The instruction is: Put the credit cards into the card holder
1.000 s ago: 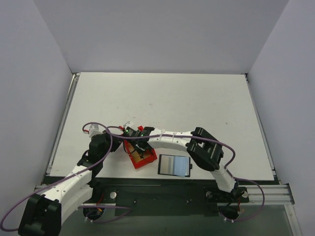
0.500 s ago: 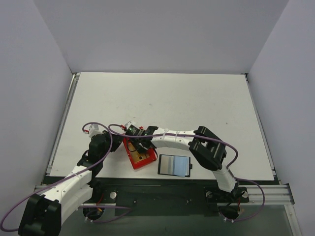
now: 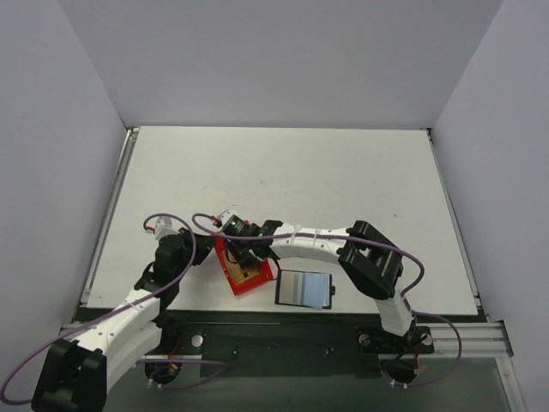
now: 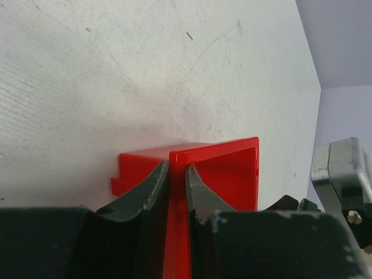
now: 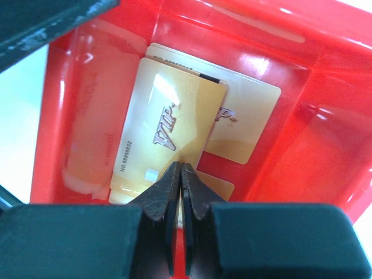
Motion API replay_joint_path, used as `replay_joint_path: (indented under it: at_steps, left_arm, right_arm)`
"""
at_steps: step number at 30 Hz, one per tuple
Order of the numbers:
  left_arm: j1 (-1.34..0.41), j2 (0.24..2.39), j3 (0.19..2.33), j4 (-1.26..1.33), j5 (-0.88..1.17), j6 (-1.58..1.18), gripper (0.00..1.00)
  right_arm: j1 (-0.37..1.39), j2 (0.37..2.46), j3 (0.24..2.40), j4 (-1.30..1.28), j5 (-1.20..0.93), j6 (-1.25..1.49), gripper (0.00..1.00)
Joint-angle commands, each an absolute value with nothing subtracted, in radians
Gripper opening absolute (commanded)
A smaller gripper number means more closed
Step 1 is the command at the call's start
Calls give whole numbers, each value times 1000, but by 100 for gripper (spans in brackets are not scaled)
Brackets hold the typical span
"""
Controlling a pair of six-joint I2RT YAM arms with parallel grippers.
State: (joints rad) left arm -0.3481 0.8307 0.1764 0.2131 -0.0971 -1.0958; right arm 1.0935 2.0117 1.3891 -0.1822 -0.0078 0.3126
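Top external view: pale surface carries everything. Red bin sits by the arm bases. Left jaws, narrow, clamp the bin's wall & steady it. Card holder lies open, pale inside up, just beside bin on the right-arm side, w/ no card visible in it. Credit cards lie loosely overlapped on bin floor, 3 or so. Right jaws are pressed shut inside bin, tips at top card's near edge; can't tell if that edge is nipped. Judgement: cards are light, stiff, thin, slick. Flat on the floor they give no purchase, so prob. tip one vs bin wall & pinch a short edge.
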Motion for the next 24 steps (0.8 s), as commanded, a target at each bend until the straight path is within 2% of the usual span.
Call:
replay_joint_path:
  at_steps: [1,8,16,24]
  left_arm:
    - [-350,842,169,161,-97,-1092,0]
    - [-350,841,167,161,-95,-1092,0]
    - [-350,841,170,160,-95,-1089,0]
    - [-350,851,173,170,-92,-1089,0]
  right_arm:
    - [1094,1947,1370,-153,-48,313,0]
    - [1092,1940,1365,-150,-35,318,0]
    - [1108,1971,1427,-271,179,292,0]
    - [1120,2066,1529,-397,238,279,0]
